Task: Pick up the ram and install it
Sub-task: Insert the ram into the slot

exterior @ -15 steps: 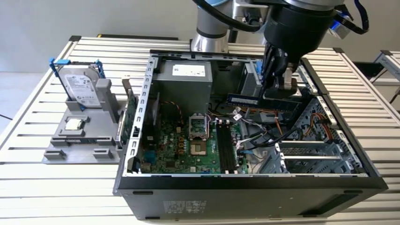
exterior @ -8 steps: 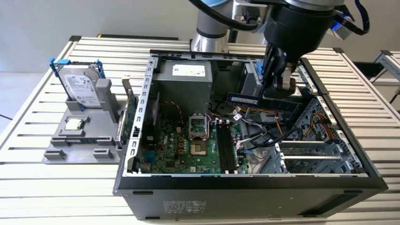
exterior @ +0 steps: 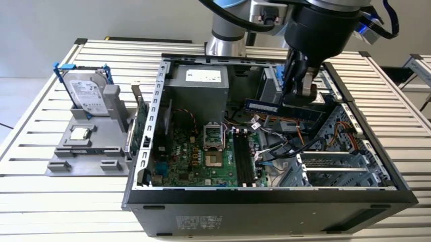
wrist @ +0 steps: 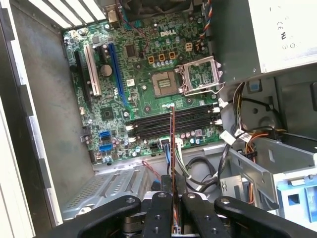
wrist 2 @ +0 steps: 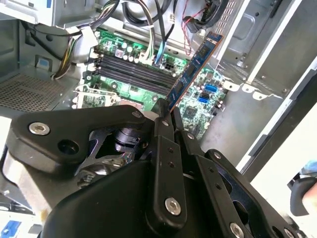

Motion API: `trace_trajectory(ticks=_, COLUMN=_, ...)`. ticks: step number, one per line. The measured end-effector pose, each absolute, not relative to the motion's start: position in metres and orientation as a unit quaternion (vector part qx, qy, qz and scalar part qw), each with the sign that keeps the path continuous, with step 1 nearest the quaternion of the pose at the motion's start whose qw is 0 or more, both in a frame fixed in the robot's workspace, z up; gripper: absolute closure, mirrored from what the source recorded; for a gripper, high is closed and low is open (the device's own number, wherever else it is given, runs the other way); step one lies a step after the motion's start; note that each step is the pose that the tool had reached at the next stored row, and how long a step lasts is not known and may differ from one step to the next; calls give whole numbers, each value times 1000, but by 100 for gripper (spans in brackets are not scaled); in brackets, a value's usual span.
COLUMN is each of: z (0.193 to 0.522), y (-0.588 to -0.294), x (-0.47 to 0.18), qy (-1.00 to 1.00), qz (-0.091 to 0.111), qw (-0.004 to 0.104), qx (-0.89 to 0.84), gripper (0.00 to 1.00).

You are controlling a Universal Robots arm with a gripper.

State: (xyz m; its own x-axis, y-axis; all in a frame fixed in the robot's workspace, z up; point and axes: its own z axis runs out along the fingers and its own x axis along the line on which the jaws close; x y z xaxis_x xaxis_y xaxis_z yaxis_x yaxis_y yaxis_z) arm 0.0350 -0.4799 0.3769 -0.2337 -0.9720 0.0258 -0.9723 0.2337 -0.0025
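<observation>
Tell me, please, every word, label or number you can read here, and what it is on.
None can be quoted.
Hard drive label: too small.
Power supply sticker: too small.
Case front sticker: blurred.
Ram in the gripper: no readable print.
Motherboard: a brand mark, the rest too small.

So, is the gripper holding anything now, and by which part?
Yes: the gripper holds the ram stick, its fingers pinching the stick's two flat sides.
</observation>
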Motion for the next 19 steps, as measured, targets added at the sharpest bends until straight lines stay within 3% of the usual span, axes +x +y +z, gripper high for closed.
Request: trace_trajectory(ticks=19, z=377, y=-480, x=35, qy=-813, qz=9, qw=10, qx=582, gripper=100)
